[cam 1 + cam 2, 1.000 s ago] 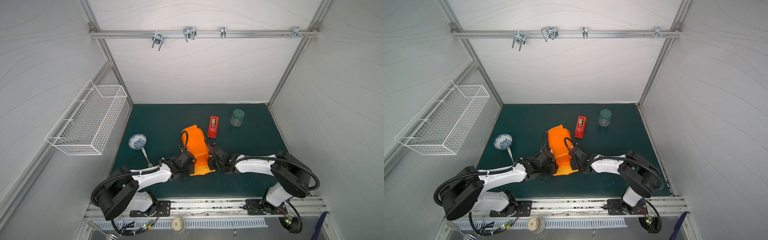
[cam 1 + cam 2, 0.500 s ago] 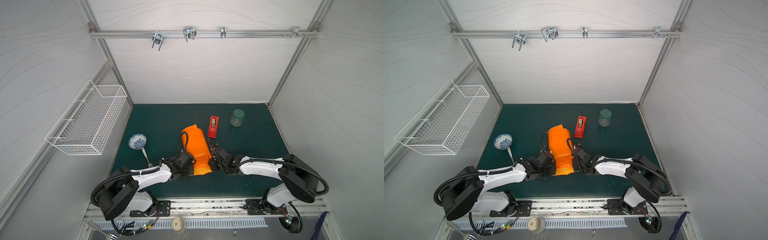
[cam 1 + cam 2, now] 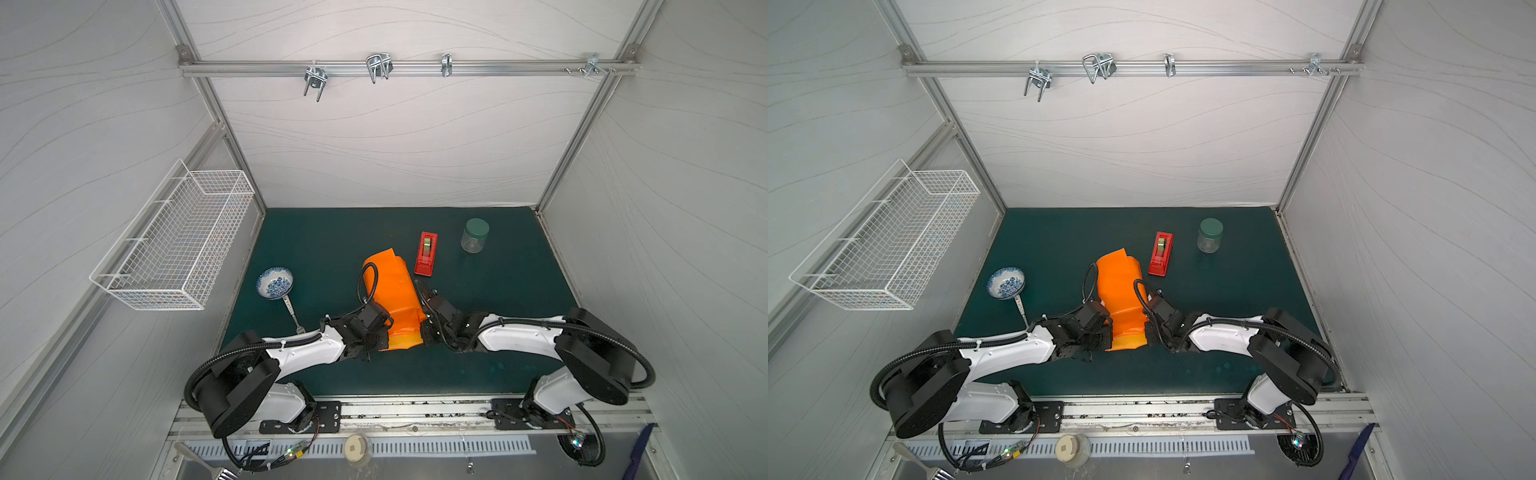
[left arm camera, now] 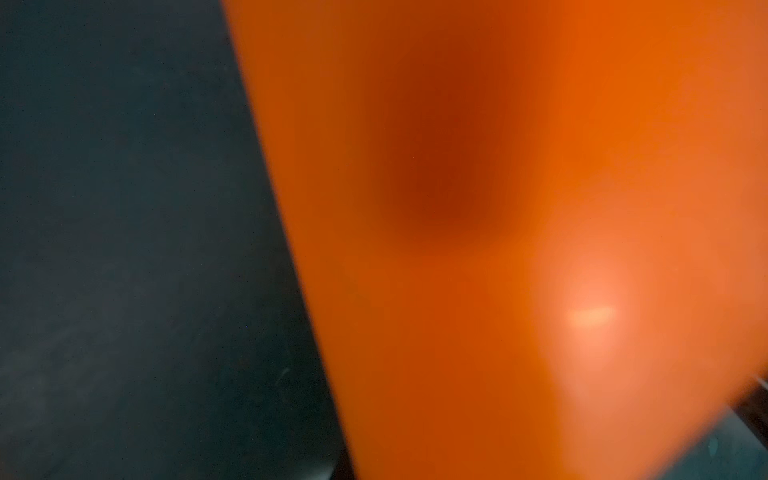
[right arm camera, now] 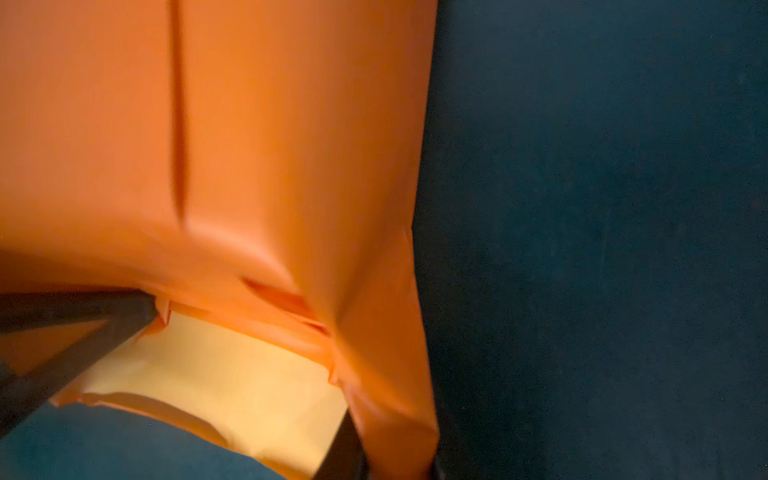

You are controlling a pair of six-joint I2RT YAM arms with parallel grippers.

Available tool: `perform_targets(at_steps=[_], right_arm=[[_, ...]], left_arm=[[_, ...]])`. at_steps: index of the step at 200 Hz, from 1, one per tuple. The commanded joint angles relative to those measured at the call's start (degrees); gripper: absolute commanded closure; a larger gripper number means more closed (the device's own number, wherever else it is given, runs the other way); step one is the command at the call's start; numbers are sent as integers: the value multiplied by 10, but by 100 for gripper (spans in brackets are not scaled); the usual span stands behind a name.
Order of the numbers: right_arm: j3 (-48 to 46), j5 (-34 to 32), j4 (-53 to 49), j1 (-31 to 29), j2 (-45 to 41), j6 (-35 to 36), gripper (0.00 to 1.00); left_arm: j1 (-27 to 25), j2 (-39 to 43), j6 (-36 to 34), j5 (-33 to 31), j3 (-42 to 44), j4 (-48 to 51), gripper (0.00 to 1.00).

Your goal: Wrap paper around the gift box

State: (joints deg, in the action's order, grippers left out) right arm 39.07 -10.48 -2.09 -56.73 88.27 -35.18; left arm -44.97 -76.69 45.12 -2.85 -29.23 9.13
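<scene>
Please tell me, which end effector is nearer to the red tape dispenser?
Right. The right end effector is at the right side of the paper, on the robot's side of the tape dispenser. The left end effector is across the paper, farther off.

Both top views are lit brightly and evenly, with the walls (image 3: 374, 145) bowed at the edges. In the left wrist view the paper (image 4: 478, 291) is wholly blurred and marked by glare. The right wrist view is clearer, with the paper's creases easy to see.
</scene>
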Motion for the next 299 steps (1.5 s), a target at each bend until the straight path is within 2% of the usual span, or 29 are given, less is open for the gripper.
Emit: perform_targets(at_steps=[1, 47, 68, 84, 116, 135, 160, 179, 216, 225, 246, 258, 268, 299], right_arm=[[19, -25, -2, -3, 19, -5, 87], [22, -30, 1, -3, 26, -10, 97], [21, -23, 2, -3, 22, -8, 98], [19, -14, 4, -2, 14, -3, 94], [12, -1, -15, -3, -16, 5, 73], [0, 3, -21, -3, -29, 4, 66], [-10, 2, -17, -3, -24, 1, 66], [-8, -7, -16, -2, -9, 3, 74], [7, -3, 1, 3, 10, 12, 90], [10, -2, 4, 3, 14, 15, 91], [14, 5, 5, 6, 19, 16, 92], [11, 10, 5, 10, 13, 19, 89], [7, 16, 4, 13, 3, 21, 83], [-16, 52, 0, 21, -47, 38, 60]], left_arm=[[-2, -12, -1, -18, -18, 8, 100], [-1, -17, -4, -28, -21, 7, 100], [-2, -18, -6, -34, -23, 7, 100], [-2, -21, -9, -34, -24, 7, 100], [-2, -22, -9, -33, -25, 8, 100], [-2, -17, -8, -32, -25, 9, 100], [-1, -14, -8, -34, -27, 15, 100], [-1, -12, -7, -32, -25, 17, 100], [-1, -4, -7, -30, -23, 22, 87], [-2, 0, -9, -30, -23, 24, 84], [-2, 15, -12, -30, -23, 36, 70], [-2, 32, -14, -31, -21, 44, 59], [-1, 50, -15, -30, -20, 54, 53], [7, 115, -27, -13, -22, 83, 42]])
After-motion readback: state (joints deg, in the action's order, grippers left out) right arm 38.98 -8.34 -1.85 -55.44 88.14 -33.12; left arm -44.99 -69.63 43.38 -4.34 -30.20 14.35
